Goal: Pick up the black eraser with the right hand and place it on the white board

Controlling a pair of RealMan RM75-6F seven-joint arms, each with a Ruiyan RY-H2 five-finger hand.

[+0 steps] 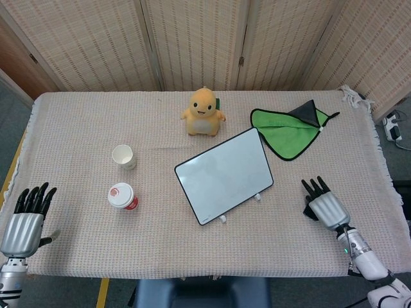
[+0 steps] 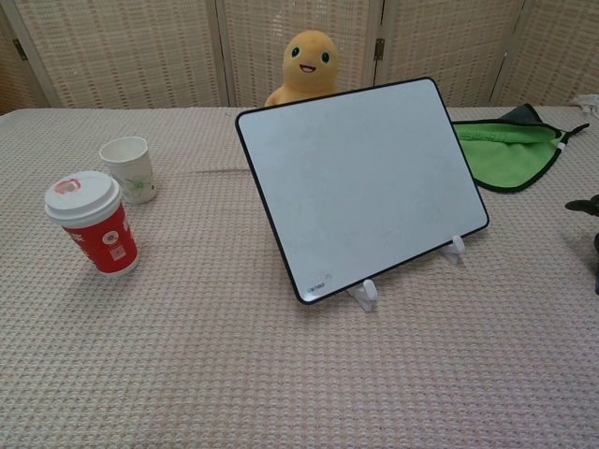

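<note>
The white board [image 1: 225, 174] stands tilted on small clips at the table's middle, also seen in the chest view [image 2: 365, 182]. My right hand [image 1: 326, 206] lies palm down over the black eraser [image 1: 309, 212] to the board's right; only a dark sliver shows at the palm's left side. The fingers point away and bend downward, and whether they grip the eraser is hidden. In the chest view only a dark fingertip [image 2: 582, 204] pokes in at the right edge. My left hand [image 1: 26, 221] hovers empty at the table's near left corner, fingers straight.
A yellow plush toy [image 1: 203, 112] sits behind the board. A green cloth [image 1: 289, 131] lies at the back right. A white paper cup [image 1: 124, 156] and a red lidded cup [image 1: 122, 196] stand left of the board. The table's right edge is close to my right hand.
</note>
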